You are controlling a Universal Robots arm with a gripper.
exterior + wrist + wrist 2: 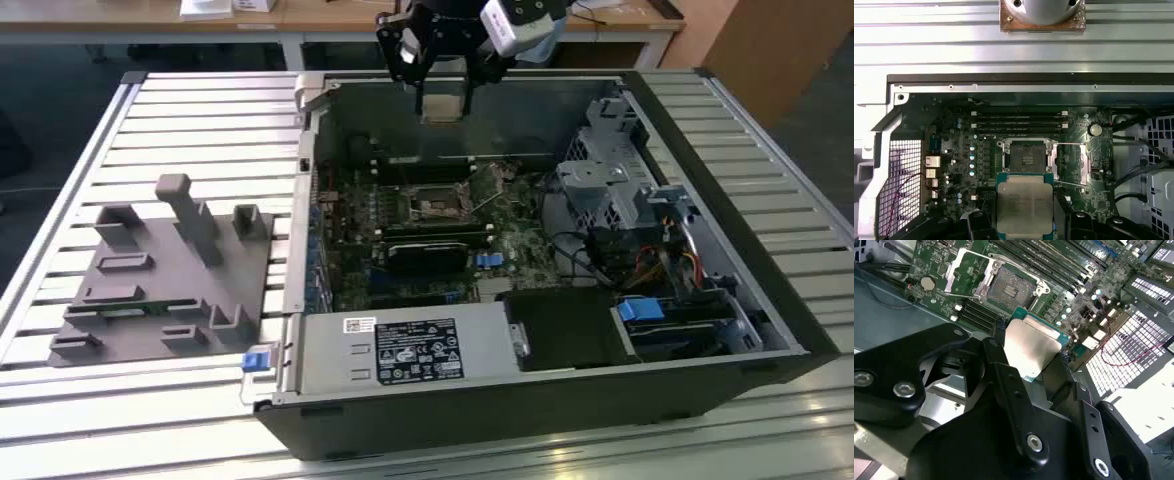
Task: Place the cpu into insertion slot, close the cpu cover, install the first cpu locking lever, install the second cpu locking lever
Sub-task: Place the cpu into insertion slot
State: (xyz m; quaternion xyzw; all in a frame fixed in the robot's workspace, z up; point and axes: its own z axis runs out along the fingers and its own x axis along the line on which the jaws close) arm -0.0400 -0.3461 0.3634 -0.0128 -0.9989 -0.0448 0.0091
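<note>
The gripper (1033, 347) is nearest the lens in both wrist views: its 2 black fingers (1004, 365) are closed on 2 opposite edges of the cpu (1030, 346) and hold it flat, with the dull silver lid facing the cameras. In the first wrist view the gripper (1024, 212) carries the cpu (1024, 202) clear of the board, not seated, on the side of the insertion slot (1026, 156) away from the memory slots (1019, 120). The insertion slot (1010, 288) is bare, and its dark contact field is exposed. The cpu cover (949, 272) is swung open and lies just beside the insertion slot, with green board visible through its square cut-out. A coin cell (928, 283) sits beyond the cover, on the side away from the insertion slot. The 4 long memory slots (1049, 262) run just beside the insertion slot, on its side opposite the cpu. In the exterior view the gripper (445, 100) hangs well above the insertion slot (438, 207), near the far wall of the open computer case (787, 300). A power supply (400, 350) occupies the near side of the case from the insertion slot. To the exterior view's left of the insertion slot, outside the case, a grey fixture (160, 270) rests on the slatted table (200, 110).
</note>
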